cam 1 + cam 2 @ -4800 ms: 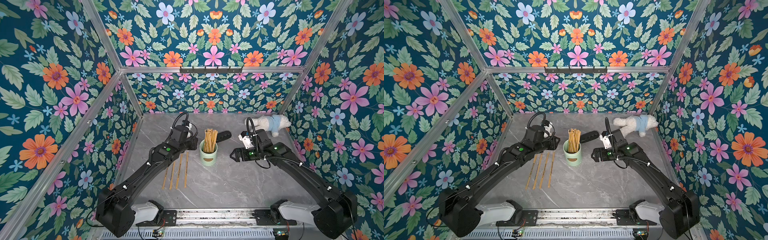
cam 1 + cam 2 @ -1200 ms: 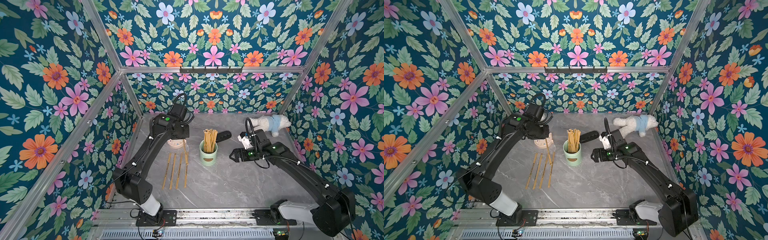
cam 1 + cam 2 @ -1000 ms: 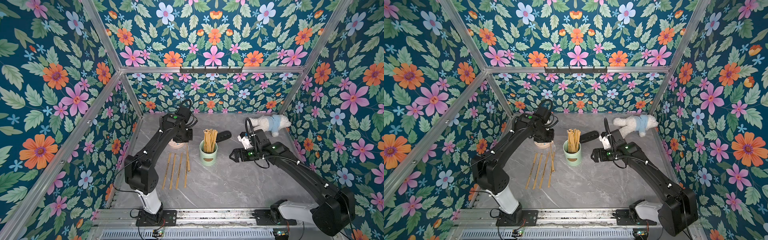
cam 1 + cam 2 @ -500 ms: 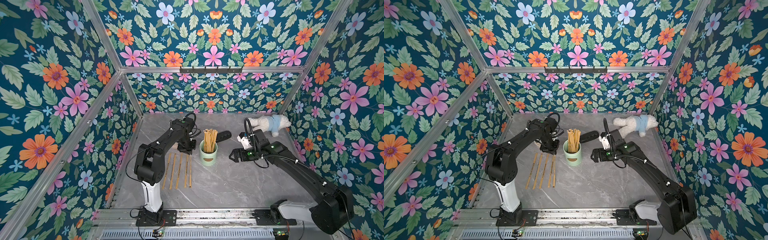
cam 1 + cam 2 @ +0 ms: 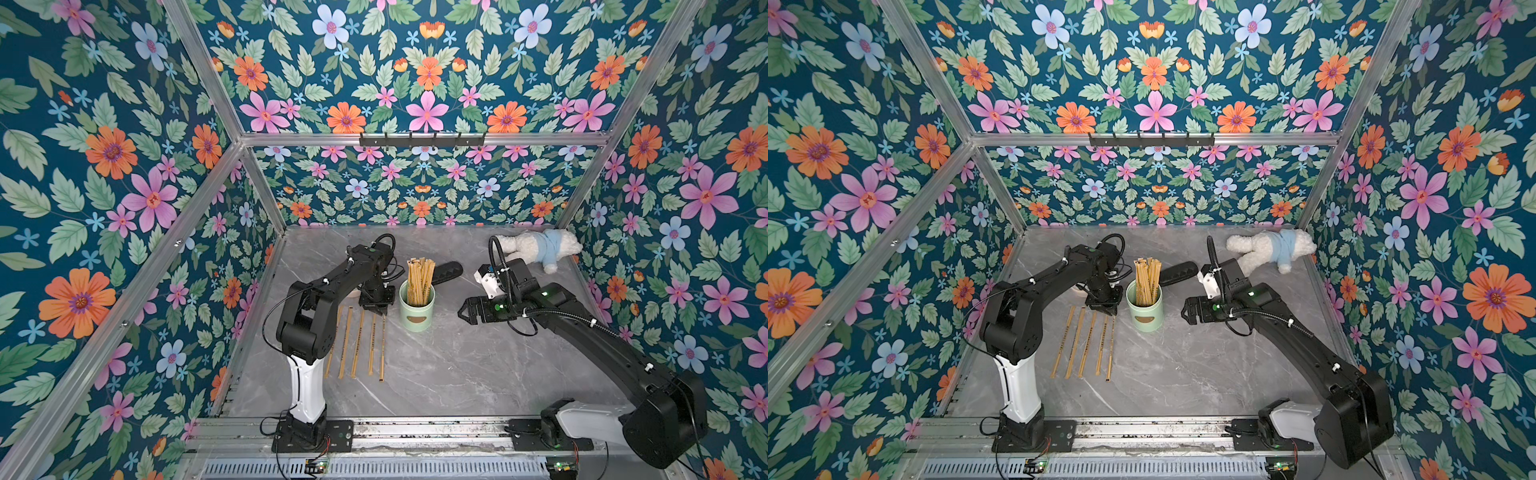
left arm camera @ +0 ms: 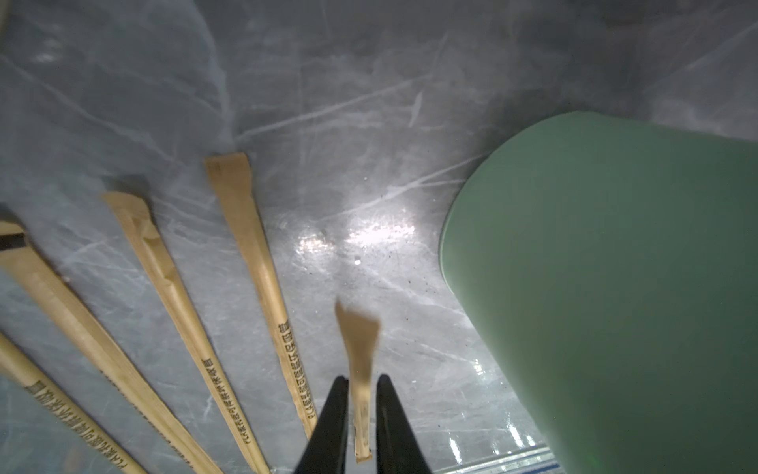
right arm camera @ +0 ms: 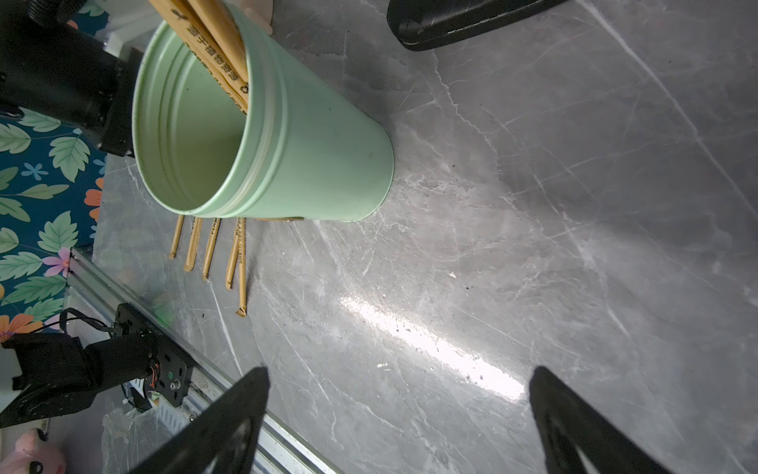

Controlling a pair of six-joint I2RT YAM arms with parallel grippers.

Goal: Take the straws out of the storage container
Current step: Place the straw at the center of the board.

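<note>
Table [image 5: 457, 374]: storage container [image 5: 417, 313] stands upright mid-table with a bundle of straws [image 5: 419, 276] in it. Five more lie side by side [image 5: 358, 345] at its 8 o'clock. Black oblong object [image 5: 446, 270] at its 1 o'clock, plush toy [image 5: 536, 249] further out at 2.

Left gripper [image 6: 362, 379] at the container's 9 o'clock, low over the table. Jaws narrow, with the end of the straw nearest the container between them; clamped or loose, can't tell.

Right gripper [image 7: 400, 371] at 3 o'clock, clear of the container, jaws wide, holding nothing.
</note>
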